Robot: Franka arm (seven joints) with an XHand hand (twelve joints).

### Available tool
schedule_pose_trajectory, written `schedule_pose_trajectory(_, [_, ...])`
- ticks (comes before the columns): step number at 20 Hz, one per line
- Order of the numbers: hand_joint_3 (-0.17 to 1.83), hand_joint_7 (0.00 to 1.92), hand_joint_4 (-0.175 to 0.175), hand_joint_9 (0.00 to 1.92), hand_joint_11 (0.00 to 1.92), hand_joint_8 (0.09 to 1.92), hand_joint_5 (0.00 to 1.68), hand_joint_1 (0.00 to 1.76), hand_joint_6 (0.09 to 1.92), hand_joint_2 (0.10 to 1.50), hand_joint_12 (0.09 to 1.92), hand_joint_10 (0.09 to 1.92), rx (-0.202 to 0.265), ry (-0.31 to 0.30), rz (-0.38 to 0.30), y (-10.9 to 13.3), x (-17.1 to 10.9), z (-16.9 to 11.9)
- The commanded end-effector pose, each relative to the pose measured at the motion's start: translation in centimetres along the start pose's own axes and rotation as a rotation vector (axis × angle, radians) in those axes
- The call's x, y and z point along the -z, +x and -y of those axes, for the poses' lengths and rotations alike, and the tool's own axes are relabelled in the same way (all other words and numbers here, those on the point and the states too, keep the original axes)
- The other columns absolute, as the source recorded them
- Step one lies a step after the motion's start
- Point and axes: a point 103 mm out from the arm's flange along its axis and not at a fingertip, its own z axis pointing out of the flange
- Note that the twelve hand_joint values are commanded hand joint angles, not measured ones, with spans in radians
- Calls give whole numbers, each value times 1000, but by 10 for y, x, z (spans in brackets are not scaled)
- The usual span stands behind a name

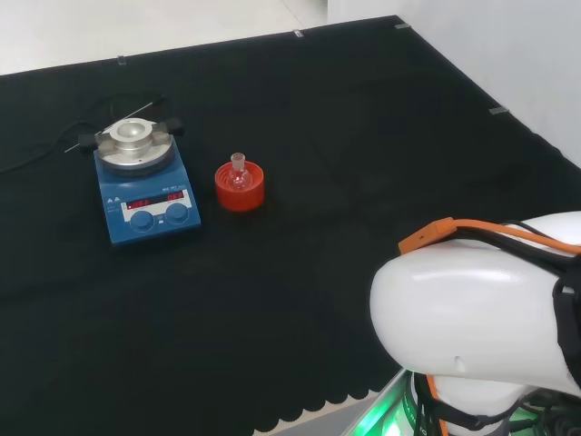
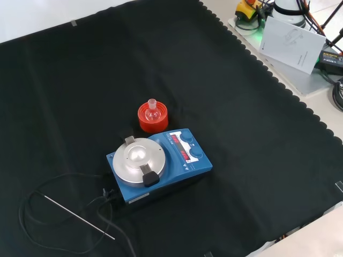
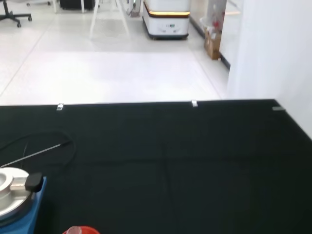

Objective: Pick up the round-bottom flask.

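A small clear round-bottom flask stands upright in a red ribbed ring stand on the black cloth, just right of the blue hotplate in the head view. In the front view the flask and its red stand sit just behind the hotplate. The wrist view catches the top of the red stand at its lower edge. The arm's white link fills the lower right of the head view, far from the flask.
A blue hotplate stirrer with a round metal top stands next to the stand. Its black cable and thin metal probe lie on the cloth beside it. Papers and cables lie past the cloth's scalloped edge.
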Motion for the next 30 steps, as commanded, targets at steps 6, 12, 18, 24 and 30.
schedule_pose_trajectory(6, [766, 0, -21, 0, 0, 425, 18, 678, 87, 654, 237, 410, 50, 9, 66, -1, 7, -9])
schedule_pose_trajectory(12, [765, 0, -23, 0, 0, 453, 25, 677, 87, 654, 257, 426, 77, 33, 66, 2, 0, -17])
schedule_pose_trajectory(18, [769, 0, -29, 0, 0, 587, 54, 690, 87, 636, 627, 612, 132, 54, 67, 10, -12, -33])
schedule_pose_trajectory(24, [789, 7, -41, 4, 0, 778, 117, 700, 87, 603, 1082, 887, 196, 120, 42, 11, -39, -57])
schedule_pose_trajectory(30, [802, 50, -53, 47, 0, 844, 168, 694, 87, 577, 1239, 961, 223, 183, 29, 3, -69, -76])
